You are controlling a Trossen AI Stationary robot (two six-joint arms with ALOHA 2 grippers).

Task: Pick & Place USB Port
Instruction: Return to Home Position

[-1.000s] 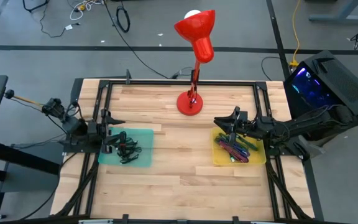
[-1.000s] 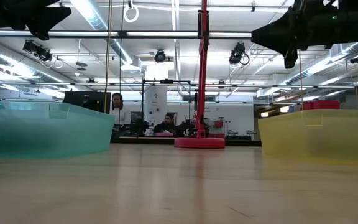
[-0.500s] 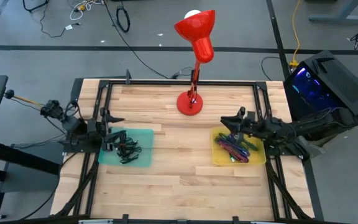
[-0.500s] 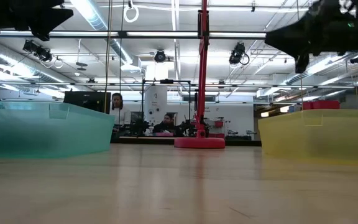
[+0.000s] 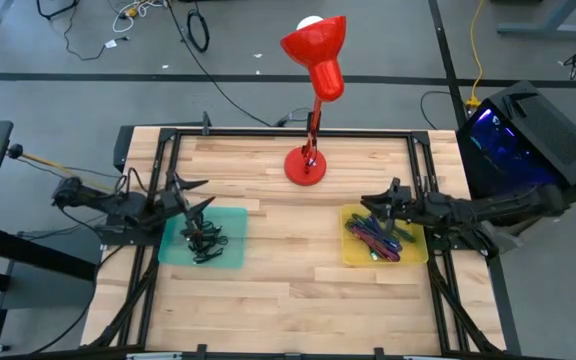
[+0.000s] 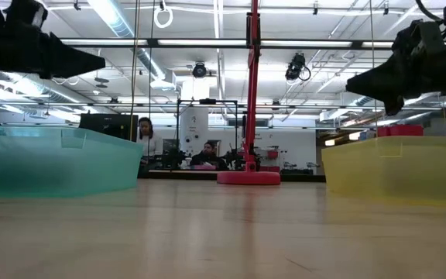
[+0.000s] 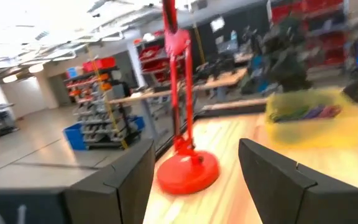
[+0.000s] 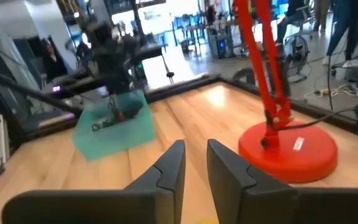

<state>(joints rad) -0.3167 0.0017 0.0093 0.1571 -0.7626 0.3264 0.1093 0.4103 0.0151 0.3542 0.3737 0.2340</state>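
Open table [image 5: 288,270] between green bin [image 5: 234,222] and yellow bin [image 5: 417,256], lamp [image 5: 305,166] behind.

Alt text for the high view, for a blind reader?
Overhead of a wooden table: green bin with black cables on the left, yellow bin with coloured cables on the right, left claw and right claw raised near them; red lamp behind.

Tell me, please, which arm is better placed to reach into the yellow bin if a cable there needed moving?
Right: the right pincer hangs at the edge of the yellow bin, close to its coloured cables; the left pincer sits across the table by the green bin.
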